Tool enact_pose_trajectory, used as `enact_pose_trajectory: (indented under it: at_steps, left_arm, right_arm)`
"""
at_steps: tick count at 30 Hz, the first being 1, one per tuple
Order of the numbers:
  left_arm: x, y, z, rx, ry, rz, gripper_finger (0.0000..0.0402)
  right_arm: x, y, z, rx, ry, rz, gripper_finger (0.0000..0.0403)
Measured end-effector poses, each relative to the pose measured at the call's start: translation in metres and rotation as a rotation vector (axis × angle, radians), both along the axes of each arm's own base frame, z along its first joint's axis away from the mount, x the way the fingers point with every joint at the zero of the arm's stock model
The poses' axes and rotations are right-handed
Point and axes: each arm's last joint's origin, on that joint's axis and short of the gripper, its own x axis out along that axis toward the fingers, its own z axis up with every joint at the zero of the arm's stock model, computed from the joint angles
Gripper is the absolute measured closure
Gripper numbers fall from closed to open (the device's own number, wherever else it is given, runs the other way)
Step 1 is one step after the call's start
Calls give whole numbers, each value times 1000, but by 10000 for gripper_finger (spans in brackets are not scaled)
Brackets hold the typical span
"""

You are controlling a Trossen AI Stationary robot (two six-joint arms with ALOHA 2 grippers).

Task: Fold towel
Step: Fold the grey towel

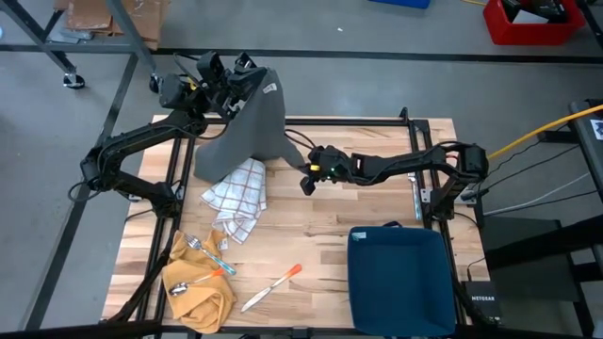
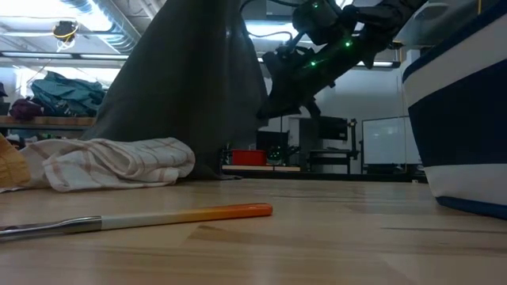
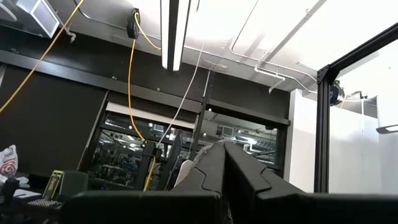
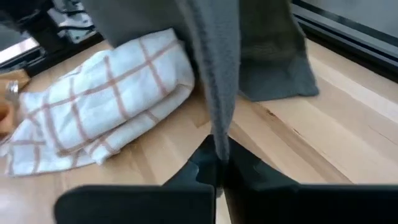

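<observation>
High view: no fold made yet, grey towel [image 1: 247,122] lifted above the checked cloth [image 1: 237,193], top corner pinched in the closed left gripper [image 1: 219,83], lower edge clamped in the right gripper [image 1: 308,178].

This was a robotics lab or workshop, not a home. The wooden worktop [image 1: 311,235] sat inside a black metal frame [image 1: 85,179] on a grey concrete floor [image 1: 396,85]. Beyond the worktop, a red bin [image 1: 528,24] stood on that floor, and a yellow cable [image 1: 542,132] ran in beside the frame. Above the worktop hung strip lights [image 3: 174,31], exposed conduit and cables; behind it stood a whiteboard [image 2: 384,142] and cluttered shelves [image 2: 47,99].
</observation>
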Motion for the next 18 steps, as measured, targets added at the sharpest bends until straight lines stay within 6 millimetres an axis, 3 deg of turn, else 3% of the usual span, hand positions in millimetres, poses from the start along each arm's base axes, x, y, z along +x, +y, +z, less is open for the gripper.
enact_pose_trajectory:
  at_steps: [6, 13, 18]
  left_arm:
    - [-2, 3, 0, -3, -4, 19, 401]
    - [-8, 10, 2, 12, -46, 102, 401]
    - [-14, 13, 9, 44, -118, 243, 401]
  right_arm:
    - [-6, 2, 20, -40, -43, 53, 394]
    - [-31, 3, 74, -194, -162, 9, 398]
    - [-56, 3, 115, -314, -272, -131, 399]
